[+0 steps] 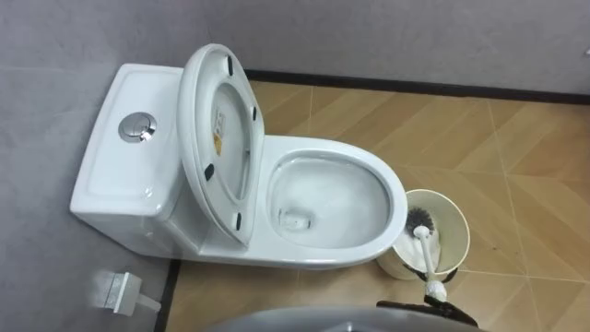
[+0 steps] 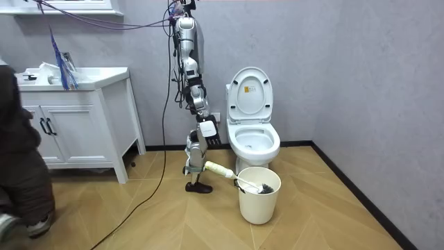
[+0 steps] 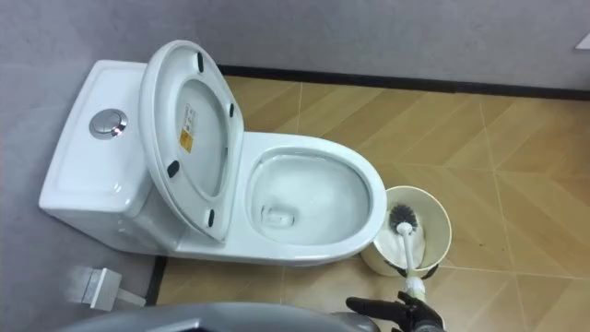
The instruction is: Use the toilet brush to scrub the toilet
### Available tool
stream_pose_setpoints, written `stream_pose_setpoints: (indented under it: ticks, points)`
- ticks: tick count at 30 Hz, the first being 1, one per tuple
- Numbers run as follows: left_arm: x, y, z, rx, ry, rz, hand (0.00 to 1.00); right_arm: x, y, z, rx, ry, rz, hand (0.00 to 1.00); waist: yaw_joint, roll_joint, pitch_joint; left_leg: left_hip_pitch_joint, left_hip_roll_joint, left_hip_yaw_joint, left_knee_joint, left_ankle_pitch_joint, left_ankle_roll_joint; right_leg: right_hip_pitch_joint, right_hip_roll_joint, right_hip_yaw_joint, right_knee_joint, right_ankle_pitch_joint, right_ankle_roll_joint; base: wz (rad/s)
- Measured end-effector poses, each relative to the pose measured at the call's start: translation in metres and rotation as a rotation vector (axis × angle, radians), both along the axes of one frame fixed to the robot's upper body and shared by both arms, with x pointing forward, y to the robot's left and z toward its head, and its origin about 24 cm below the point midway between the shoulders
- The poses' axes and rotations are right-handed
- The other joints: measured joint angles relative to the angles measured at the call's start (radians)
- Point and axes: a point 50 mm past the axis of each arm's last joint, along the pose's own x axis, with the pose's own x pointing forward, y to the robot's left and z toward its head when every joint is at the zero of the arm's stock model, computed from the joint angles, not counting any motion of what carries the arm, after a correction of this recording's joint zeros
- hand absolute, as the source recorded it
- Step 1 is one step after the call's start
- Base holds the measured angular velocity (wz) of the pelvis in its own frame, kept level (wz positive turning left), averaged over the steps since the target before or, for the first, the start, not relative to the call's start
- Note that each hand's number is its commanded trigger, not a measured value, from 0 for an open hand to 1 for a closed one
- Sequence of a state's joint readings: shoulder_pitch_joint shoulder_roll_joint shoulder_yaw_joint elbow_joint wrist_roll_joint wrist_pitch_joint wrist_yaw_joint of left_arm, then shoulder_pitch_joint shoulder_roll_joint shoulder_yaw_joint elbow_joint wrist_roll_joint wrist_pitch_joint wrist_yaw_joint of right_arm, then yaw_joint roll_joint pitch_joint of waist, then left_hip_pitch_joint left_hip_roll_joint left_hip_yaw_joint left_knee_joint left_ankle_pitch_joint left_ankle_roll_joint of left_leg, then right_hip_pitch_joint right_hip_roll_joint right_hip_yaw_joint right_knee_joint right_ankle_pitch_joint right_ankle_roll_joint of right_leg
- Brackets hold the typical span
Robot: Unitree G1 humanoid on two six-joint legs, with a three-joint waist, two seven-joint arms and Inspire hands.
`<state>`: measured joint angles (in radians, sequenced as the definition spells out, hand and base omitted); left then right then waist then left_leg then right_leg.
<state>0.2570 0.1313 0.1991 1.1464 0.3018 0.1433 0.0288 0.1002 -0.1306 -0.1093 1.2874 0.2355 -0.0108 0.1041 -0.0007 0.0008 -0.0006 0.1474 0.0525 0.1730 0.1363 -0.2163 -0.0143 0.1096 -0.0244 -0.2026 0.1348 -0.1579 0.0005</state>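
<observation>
The white toilet (image 1: pixel 392 189) has its seat and lid (image 1: pixel 221 138) raised, so the bowl is open with a little water at the bottom. To the right of the bowl stands a cream bucket (image 1: pixel 458 226). The toilet brush (image 1: pixel 427 263) leans in it, its dark bristle head down inside. My right hand (image 1: pixel 433 315) comes in at the bottom edge and is open near the top of the white handle. In the room view I stand at the toilet's side, on the room view's left of it, with the brush (image 2: pixel 222 171) slanting down into the bucket (image 2: pixel 260 201).
The tank with its chrome flush button (image 1: pixel 138 127) is against the grey wall on my left. A white wall fitting (image 1: pixel 115 290) sits low beside it. A vanity cabinet (image 2: pixel 76 125) and a person in dark clothes (image 2: pixel 17 160) are at the room view's left.
</observation>
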Motion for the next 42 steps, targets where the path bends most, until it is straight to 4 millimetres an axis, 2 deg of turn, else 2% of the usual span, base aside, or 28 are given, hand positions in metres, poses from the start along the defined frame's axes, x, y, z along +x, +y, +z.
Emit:
stream_pose_setpoints:
  ticks: [4,9,16,24,27,34,39,42]
  points:
    - [0.01,-0.001,-0.001,-0.002,-0.014,-0.041,0.0,0.002,-0.001,0.0,-0.02,-0.009,0.001,0.0,-0.014,0.0,0.0004,-0.013,-0.003,-0.016,0.001,0.0,0.0,-0.007,-0.004,-0.019,0.0,-0.001,0.001,0.12]
    - [0.016,0.0,0.0,0.011,-0.032,-0.045,0.0,0.003,-0.003,0.001,-0.057,-0.004,0.003,0.0,-0.021,-0.002,0.0021,-0.017,-0.005,-0.019,-0.001,0.0,0.001,-0.022,-0.006,-0.013,0.004,-0.006,0.003,-0.03]
    - [0.021,-0.001,0.0,0.033,-0.074,-0.061,0.0,0.005,-0.009,0.003,-0.221,0.026,0.12,0.0,-0.02,-0.005,0.002,-0.014,-0.007,-0.008,0.001,0.0,0.001,-0.021,-0.003,0.008,0.004,-0.006,0.003,-0.08]
    - [0.039,0.001,0.001,0.05,-0.147,-0.078,0.0,0.015,-0.018,0.008,-0.372,0.002,0.128,0.0,-0.02,-0.009,0.0039,-0.018,-0.011,-0.008,0.001,0.0,0.001,-0.03,-0.008,0.007,0.006,-0.01,0.007,0.01]
    - [0.052,0.0,0.002,0.059,-0.194,-0.095,0.0,0.026,-0.021,0.012,-0.416,-0.043,0.131,0.0,-0.02,-0.004,0.001,-0.04,-0.012,-0.009,0.003,0.0,0.001,-0.057,-0.007,0.006,0.017,-0.01,0.008,0.0]
    - [0.089,-0.004,0.007,0.09,-0.339,-0.12,0.0,0.061,-0.021,0.02,-0.506,-0.127,0.139,0.0,-0.021,-0.002,0.0023,-0.142,-0.012,-0.028,0.041,0.001,0.002,-0.147,-0.011,0.001,0.056,-0.005,0.004,0.04]
    - [0.127,-0.01,0.015,0.112,-0.446,-0.179,0.0,0.082,-0.019,0.025,-0.542,-0.174,0.148,0.0,-0.02,-0.002,0.0058,-0.24,-0.013,-0.04,0.093,0.004,0.006,-0.253,-0.024,0.004,0.128,-0.005,0.001,0.08]
    - [0.15,-0.012,0.022,0.138,-0.525,-0.198,0.0,0.089,-0.018,0.026,-0.544,-0.167,0.12,0.0,-0.019,-0.01,0.0116,-0.301,-0.015,-0.044,0.126,0.005,0.009,-0.308,-0.031,0.005,0.158,-0.005,0.001,0.08]
